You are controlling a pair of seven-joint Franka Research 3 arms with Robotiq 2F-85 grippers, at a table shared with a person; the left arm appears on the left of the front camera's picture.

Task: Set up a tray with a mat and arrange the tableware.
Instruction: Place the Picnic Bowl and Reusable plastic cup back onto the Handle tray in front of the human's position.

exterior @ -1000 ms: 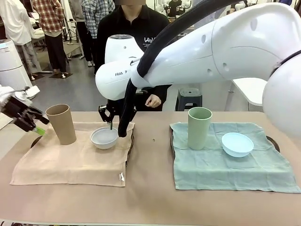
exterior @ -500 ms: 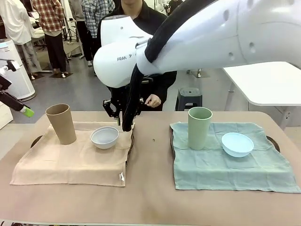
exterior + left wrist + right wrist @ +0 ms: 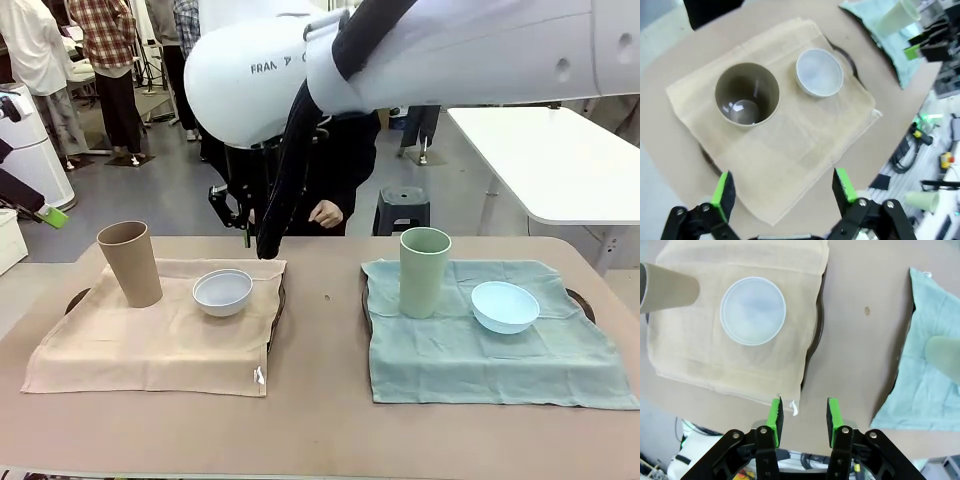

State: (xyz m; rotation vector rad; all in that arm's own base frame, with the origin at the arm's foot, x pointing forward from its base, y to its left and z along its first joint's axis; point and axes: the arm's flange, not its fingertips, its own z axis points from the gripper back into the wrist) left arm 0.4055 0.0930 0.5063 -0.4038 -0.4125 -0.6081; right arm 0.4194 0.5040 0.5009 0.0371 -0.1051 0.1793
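Both of my grippers are raised above the desk (image 3: 310,420), holding nothing. Left gripper (image 3: 782,192): jaws wide apart. Right gripper (image 3: 802,413): jaws parted narrowly. Beige tumbler (image 3: 131,264) and white bowl (image 3: 222,292) sit on beige mat (image 3: 150,340). Pale green tumbler (image 3: 424,272) and light blue bowl (image 3: 504,306) sit on green mat (image 3: 490,350).

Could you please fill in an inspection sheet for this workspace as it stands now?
Surface: tan table, two trays under mats, beige mat and green mat.
Job's things: beige tumbler and white bowl on beige mat; green tumbler and blue bowl on green mat.
Clutter: nothing seen.
Grippers: left gripper open, empty; right gripper open, empty, raised above the table.
Cables: black hose along right arm.
Surroundings: person at far side; white table behind.
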